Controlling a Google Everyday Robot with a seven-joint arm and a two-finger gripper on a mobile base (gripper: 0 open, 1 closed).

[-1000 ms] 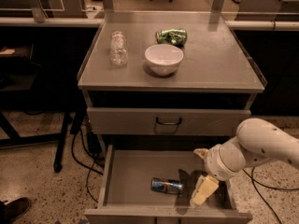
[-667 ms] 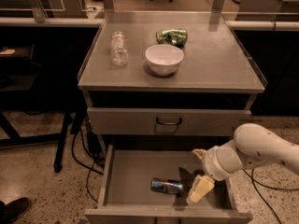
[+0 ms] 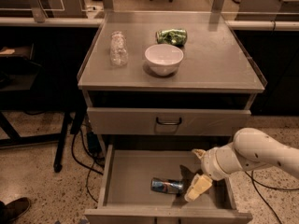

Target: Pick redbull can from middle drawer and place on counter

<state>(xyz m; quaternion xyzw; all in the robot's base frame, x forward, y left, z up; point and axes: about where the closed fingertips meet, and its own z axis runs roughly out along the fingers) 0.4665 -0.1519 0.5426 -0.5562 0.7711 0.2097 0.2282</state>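
Observation:
The redbull can lies on its side on the floor of the open middle drawer, near the front. My gripper reaches into the drawer from the right and is open. Its lower finger is just right of the can's end, and the upper finger is further back. The can is not held. The counter is the grey top of the cabinet above.
On the counter stand a white bowl, a clear plastic bottle lying at the left and a green can at the back. The shut upper drawer front has a dark loop handle. Cables lie on the floor at the left.
My arm has moved a little left and down inside the drawer, bringing the gripper closer to the can. The can has not moved.

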